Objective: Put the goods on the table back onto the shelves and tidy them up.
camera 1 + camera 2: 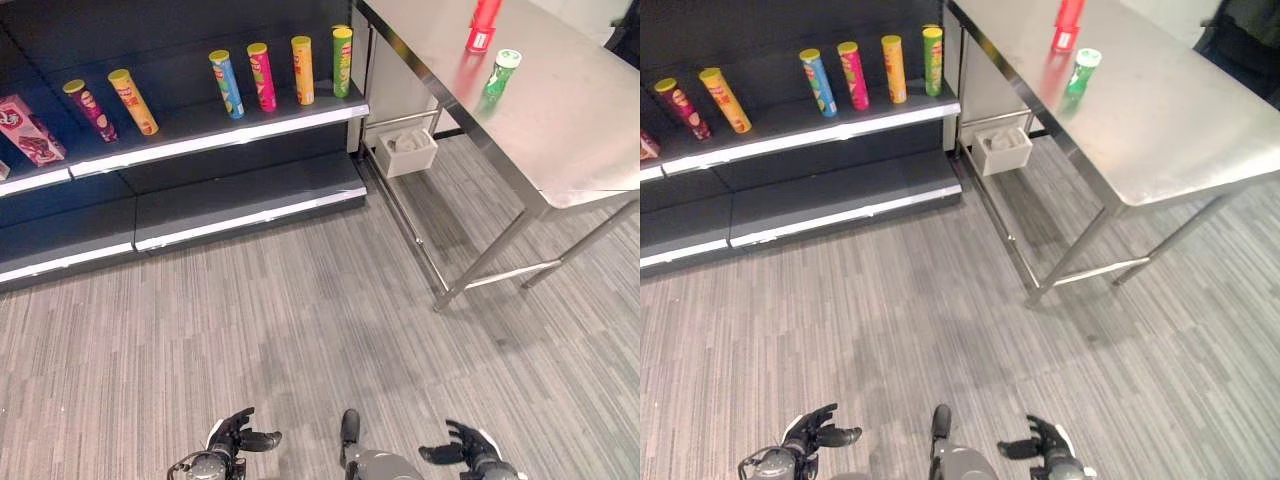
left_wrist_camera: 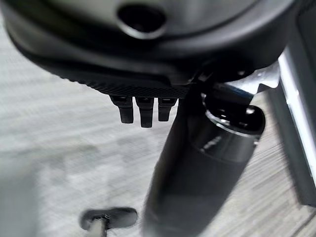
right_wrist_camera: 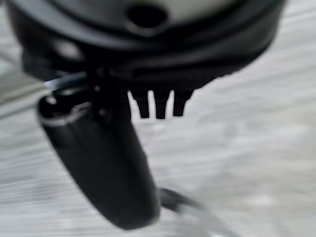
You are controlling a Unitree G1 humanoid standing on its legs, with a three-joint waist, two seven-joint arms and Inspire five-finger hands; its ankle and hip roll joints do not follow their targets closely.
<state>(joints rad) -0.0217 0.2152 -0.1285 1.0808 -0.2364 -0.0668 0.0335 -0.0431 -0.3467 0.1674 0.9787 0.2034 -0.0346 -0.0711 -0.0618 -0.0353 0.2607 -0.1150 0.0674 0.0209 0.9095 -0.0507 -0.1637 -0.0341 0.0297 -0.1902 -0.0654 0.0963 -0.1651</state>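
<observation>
Green can [image 1: 501, 72] and red bottle [image 1: 483, 24] stand on the bench [image 1: 560, 130], far right. Left hand [image 1: 236, 436] and right hand [image 1: 466, 448] hang empty, fingers relaxed. Can: light, rigid, probably slippery; grasp mid-body.

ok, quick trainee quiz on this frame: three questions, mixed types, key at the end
1. True or false: both cans on the steel table, the red can and the green can, are standing upright.
2. How many tube cans stand on the upper shelf? A) four B) six C) eight
3. Fill in: the left hand and right hand are both open and hold ____.

Key: 1 true; 2 B; 3 nothing.
</observation>
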